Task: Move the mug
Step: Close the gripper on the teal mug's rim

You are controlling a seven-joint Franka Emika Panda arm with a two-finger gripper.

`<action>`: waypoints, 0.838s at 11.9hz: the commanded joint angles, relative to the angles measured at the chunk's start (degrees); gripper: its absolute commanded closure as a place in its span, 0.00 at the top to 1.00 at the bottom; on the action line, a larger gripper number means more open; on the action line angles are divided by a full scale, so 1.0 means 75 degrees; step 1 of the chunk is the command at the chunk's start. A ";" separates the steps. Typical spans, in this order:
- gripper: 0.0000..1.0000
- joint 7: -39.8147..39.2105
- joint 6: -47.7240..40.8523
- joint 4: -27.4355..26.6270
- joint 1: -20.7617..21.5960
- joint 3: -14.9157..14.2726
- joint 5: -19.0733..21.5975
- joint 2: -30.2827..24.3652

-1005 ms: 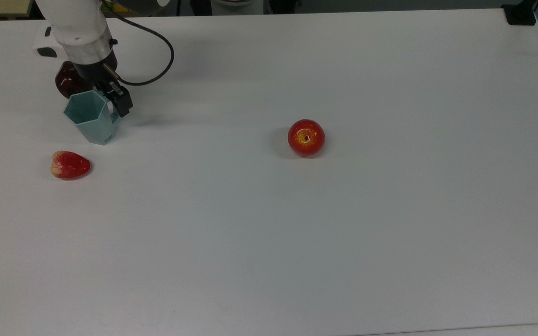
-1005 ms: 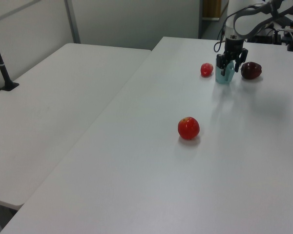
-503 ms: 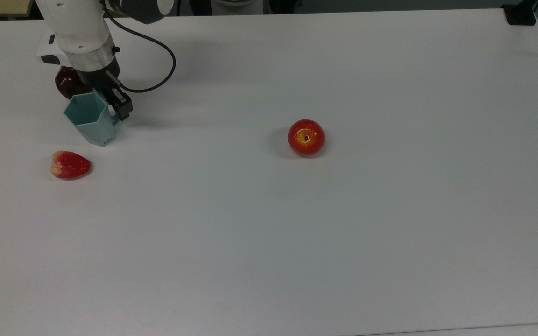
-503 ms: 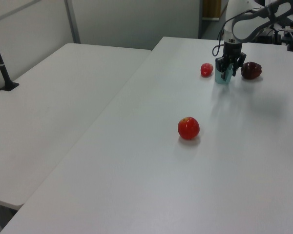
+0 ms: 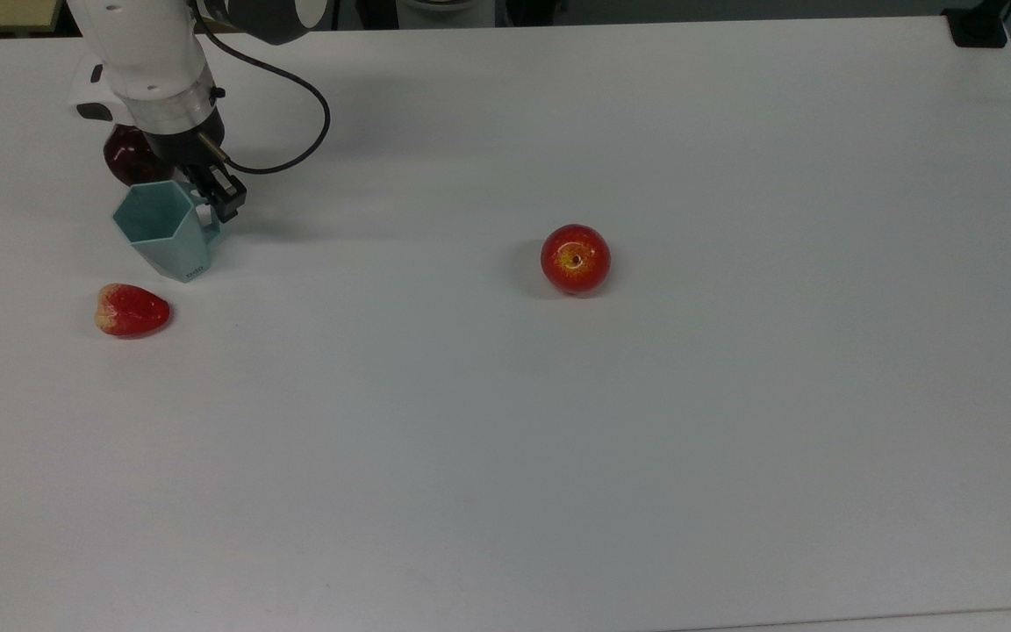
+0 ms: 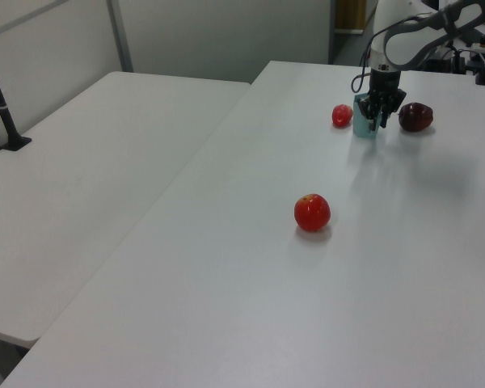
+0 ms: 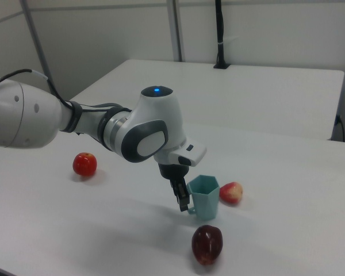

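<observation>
Gripping stage of the mug move, upper left of the top view.

Spreading across every view: one white table (image 5: 646,439). Reaching down at the top view's upper left: one white robot arm (image 5: 150,61), its black two-finger gripper (image 5: 216,195) still closing on the thin handle of the one pale teal six-sided plastic mug (image 5: 163,230), standing upright on the table. Judging the grasp not yet made, with lifting, carrying and setting down remaining. Lying around: one red-yellow apple (image 5: 575,258) mid-frame, one dark red fruit (image 5: 126,154) just behind the mug, one small red strawberry-like fruit (image 5: 132,310) below it.
</observation>
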 commanded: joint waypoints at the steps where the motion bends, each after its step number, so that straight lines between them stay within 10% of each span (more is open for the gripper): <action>1: 0.17 0.0081 0.0211 -0.0131 0.0081 -0.0041 -0.0111 -0.0163; 10: 0.00 -0.0001 0.0223 -0.0061 0.0093 -0.0041 -0.0123 -0.0198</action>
